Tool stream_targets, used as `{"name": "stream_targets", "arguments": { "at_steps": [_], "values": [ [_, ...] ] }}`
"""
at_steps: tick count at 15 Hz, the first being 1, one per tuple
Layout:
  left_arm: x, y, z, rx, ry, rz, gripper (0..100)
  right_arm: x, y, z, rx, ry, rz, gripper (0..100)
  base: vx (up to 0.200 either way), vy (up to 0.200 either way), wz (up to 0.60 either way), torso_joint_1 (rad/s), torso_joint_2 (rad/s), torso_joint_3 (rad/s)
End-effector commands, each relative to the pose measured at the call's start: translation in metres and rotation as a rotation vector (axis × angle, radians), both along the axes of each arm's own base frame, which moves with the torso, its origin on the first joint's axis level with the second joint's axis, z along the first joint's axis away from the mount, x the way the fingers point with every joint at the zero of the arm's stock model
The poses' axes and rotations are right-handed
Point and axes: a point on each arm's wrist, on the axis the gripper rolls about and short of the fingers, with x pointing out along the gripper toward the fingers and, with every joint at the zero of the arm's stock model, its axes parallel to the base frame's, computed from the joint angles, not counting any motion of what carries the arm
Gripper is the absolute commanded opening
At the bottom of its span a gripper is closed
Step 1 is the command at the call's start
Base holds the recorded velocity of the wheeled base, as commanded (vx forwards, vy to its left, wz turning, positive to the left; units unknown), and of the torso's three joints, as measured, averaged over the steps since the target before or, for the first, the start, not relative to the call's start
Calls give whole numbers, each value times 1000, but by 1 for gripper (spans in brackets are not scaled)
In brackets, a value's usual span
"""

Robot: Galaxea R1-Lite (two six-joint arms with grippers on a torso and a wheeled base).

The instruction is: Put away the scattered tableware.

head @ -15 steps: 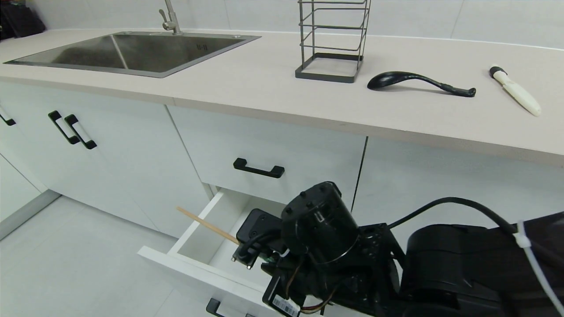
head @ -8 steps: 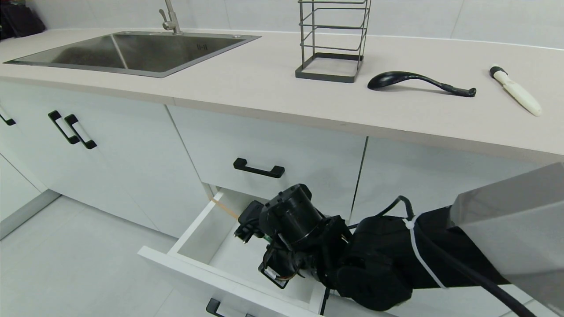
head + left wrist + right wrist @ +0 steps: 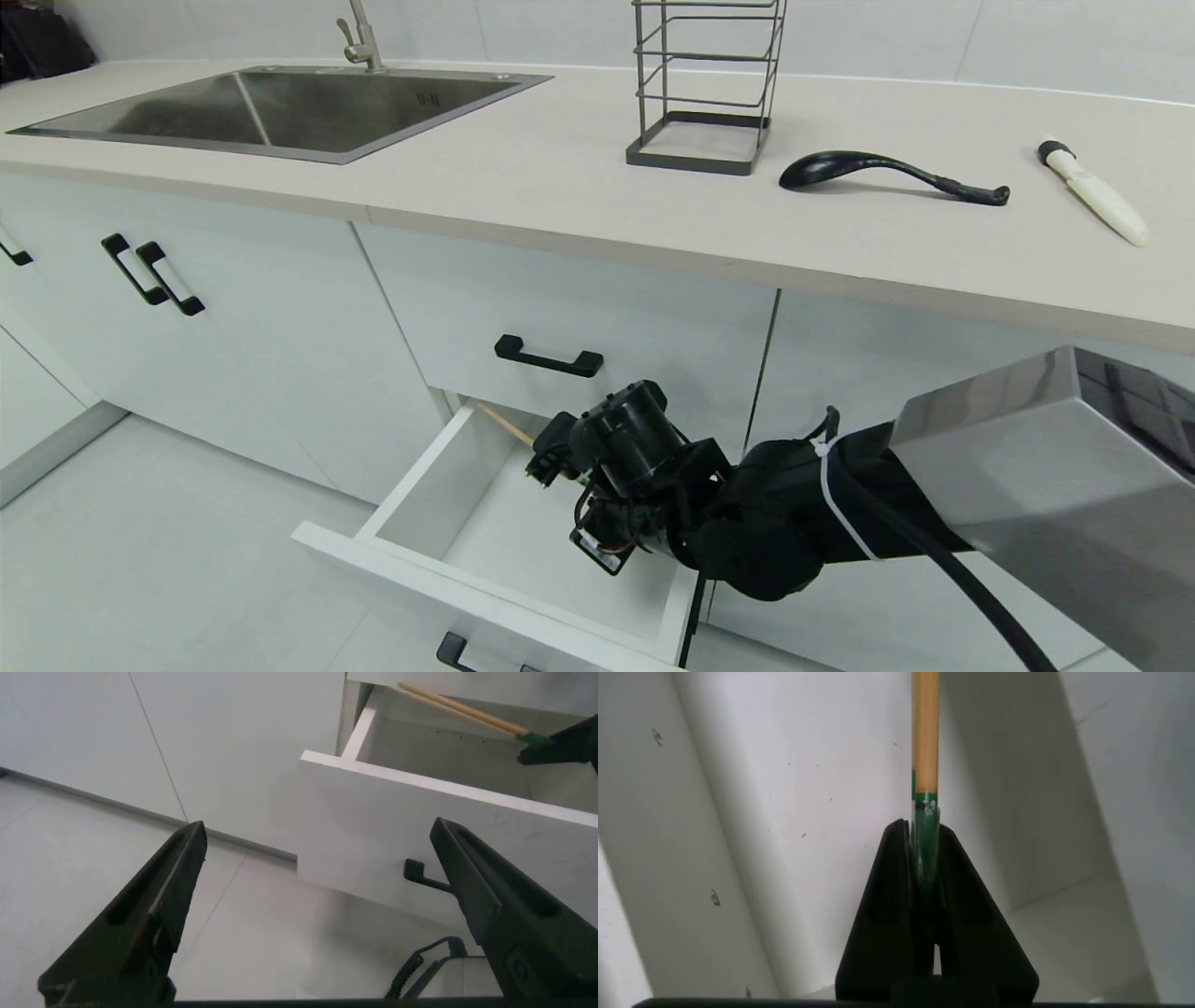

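Within the open drawer [image 3: 422, 557]: right gripper [image 3: 924, 833], jaws pinched shut on the green end of the chopsticks [image 3: 924, 737], sticks slanting toward the drawer's back left corner. Outside the drawer, off its front: left gripper [image 3: 316, 833], jaws spread wide, nothing between. On the countertop [image 3: 560, 187] above the drawer: black spoon [image 3: 887, 173], white-handled knife [image 3: 1092, 193].
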Motion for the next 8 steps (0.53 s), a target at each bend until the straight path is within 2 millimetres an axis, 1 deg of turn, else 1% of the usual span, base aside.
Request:
{"name": "stream_targets", "arguments": {
  "at_steps": [1,8],
  "values": [
    [0,0,0,-1,0,1,100,2,1,-11,-39,2,17,0,0,0,0,0,0,0],
    [0,0,0,-1,0,1,100,5,5,-24,-68,9,31,0,0,0,0,0,0,0]
  ]
}}
